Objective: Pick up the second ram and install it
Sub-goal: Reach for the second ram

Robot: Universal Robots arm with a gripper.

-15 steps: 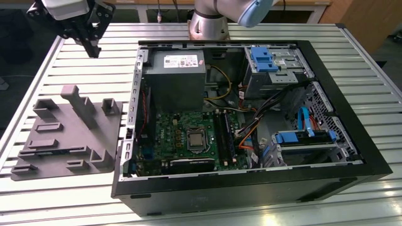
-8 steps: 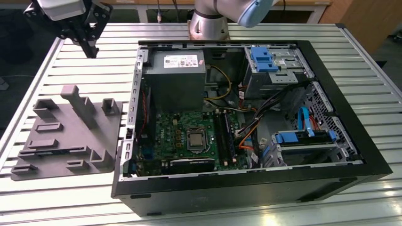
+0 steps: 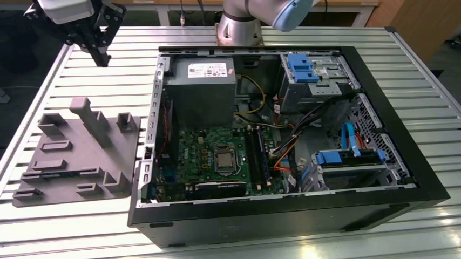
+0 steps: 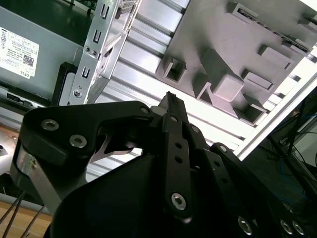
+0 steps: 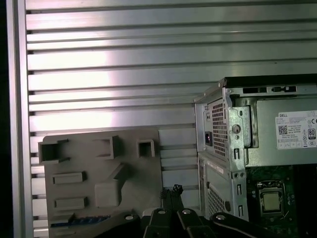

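My gripper [image 3: 101, 60] hangs high above the table at the exterior view's far left, beyond the grey holder tray [image 3: 72, 156]. Its fingers are shut together with nothing between them, as both wrist views show [image 4: 171, 97] [image 5: 174, 190]. A thin dark strip that looks like the second ram [image 3: 61, 173] lies flat in a slot near the tray's front edge, and it appears in the first wrist view [image 5: 79, 220] too. The motherboard [image 3: 216, 156] lies in the open computer case [image 3: 403, 189], with its long black memory slots [image 3: 257, 154] to the right of the processor.
The case takes up the middle and right of the slatted metal table [image 3: 446, 124]. A grey power supply [image 3: 200, 89] sits at its back, blue drive brackets [image 3: 303, 67] and cables to the right. The tray has upright posts [image 3: 94, 121].
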